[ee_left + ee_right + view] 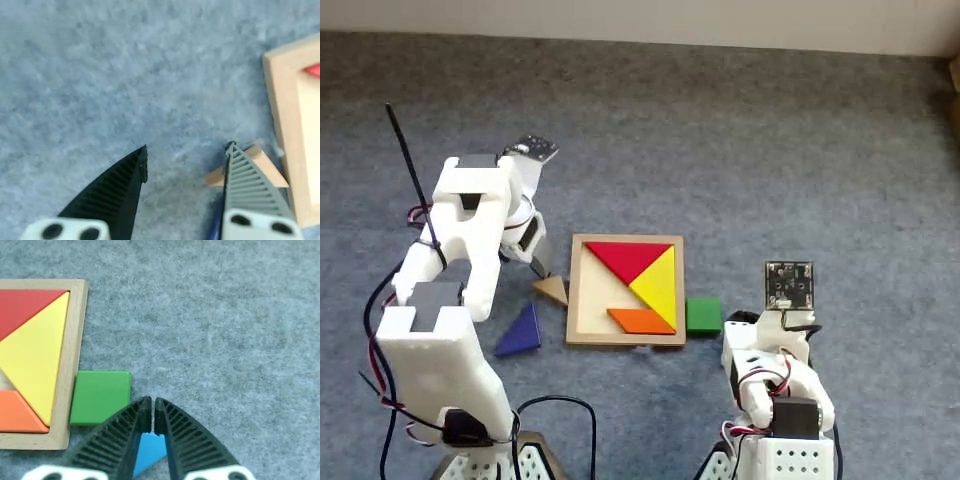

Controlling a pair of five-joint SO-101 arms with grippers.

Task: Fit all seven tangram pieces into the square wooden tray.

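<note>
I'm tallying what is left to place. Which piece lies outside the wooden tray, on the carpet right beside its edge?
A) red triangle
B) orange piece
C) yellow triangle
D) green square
D: the green square lies on the carpet beside the tray, while the red triangle, yellow triangle and orange piece sit inside it.

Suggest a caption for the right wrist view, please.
Shut right gripper over a blue tangram piece, beside the green square outside the wooden tray.

Wooden tray (620,340) (matt finish), fuzzy carpet (770,150)
</note>
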